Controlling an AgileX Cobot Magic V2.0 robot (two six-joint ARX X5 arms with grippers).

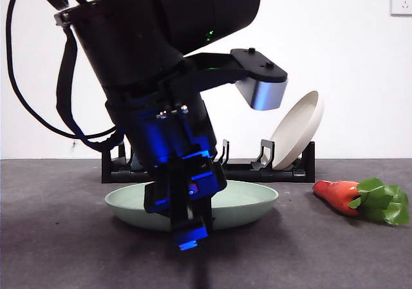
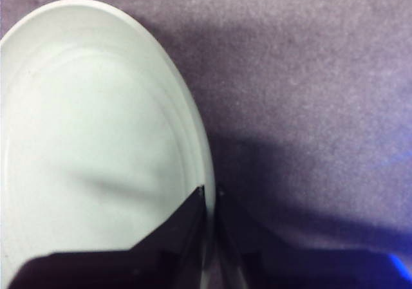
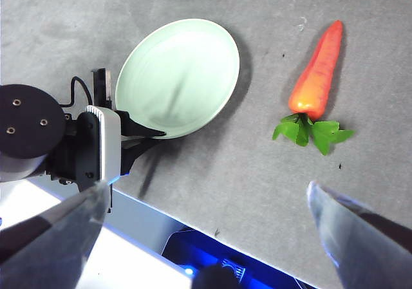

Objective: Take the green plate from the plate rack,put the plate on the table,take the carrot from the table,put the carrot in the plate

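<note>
Carrot (image 3: 317, 76): short, glossy orange-red, bright green leaves at the thick end; lies flat on the bench (image 1: 58, 237), long axis in the right wrist view running from tip near 1 o'clock to leaves near 7 o'clock; in the front view it sits at 3 o'clock of the green plate (image 1: 251, 199), apart from it, tip toward the plate, leaves away. Green plate: round, shallow, pale mint, matte; flat on the bench in front of the plate rack (image 1: 244, 171), rim up. Left gripper (image 2: 210, 192): fingers closed on the plate's rim, one inside, one outside. Right gripper (image 3: 206, 202): high above the bench, fingers spread wide, nothing between them. Beige plate (image 1: 297, 129): leans in the rack's end slot, at 1 o'clock of the green plate.
</note>
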